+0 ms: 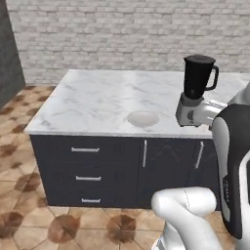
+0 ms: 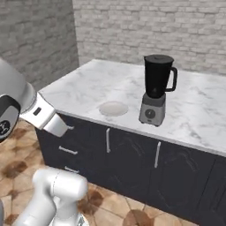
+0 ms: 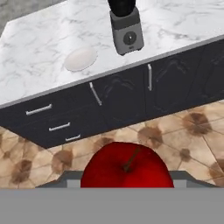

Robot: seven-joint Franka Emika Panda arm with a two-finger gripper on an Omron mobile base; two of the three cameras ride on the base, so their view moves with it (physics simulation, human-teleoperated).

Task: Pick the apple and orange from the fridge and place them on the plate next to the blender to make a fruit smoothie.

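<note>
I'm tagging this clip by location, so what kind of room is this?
Most likely a kitchen: a marble-topped counter over dark drawer cabinets, with a black blender and a white plate on top, and a brick wall behind.

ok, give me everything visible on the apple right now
The apple is a glossy, deep red sphere with a thin dark stem rising from a dimple at its top. In the hand view it sits at the bottom centre, right at the end effector, which is shut on it; its lower part is hidden by the grey gripper body. It hangs in the air over the brown tiled floor, short of the dark cabinets, not yet above the marble counter where the plate waits.
</note>
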